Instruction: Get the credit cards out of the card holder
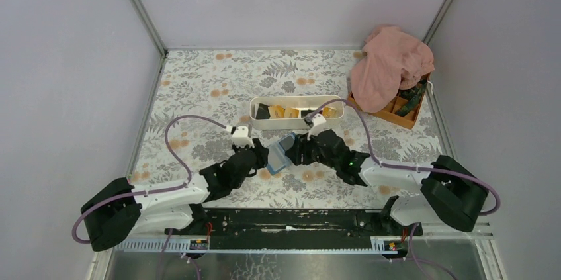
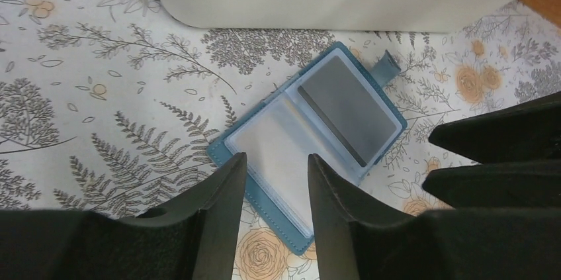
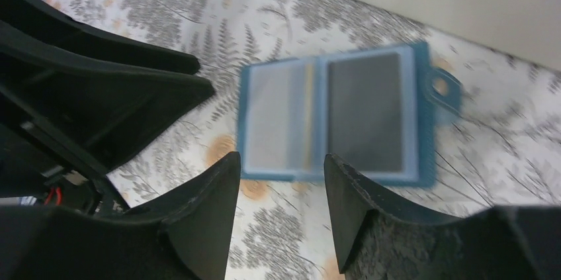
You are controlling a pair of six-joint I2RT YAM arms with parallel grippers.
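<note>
Sitting in tray (image 2: 331,2): credit cards (image 1: 286,112); card holder (image 2: 311,128) open btwn left tool (image 2: 274,161), right tool (image 3: 281,161), both parted, empty.

The flat blue folding card holder (image 1: 283,152) lies open on the floral-patterned surface (image 1: 212,88) between the left hand (image 1: 263,155) and the right hand (image 1: 299,150). Just behind it, the long white plastic tray (image 1: 298,126) holds orange-yellow and black credit cards (image 1: 286,112). At far right, a crumpled pink cloth (image 1: 390,65) drapes over the orange compartment box (image 1: 397,116).

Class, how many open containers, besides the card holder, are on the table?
2: white tray mid-table; orange box far right, partly under a pink cloth, which may hide more.
</note>
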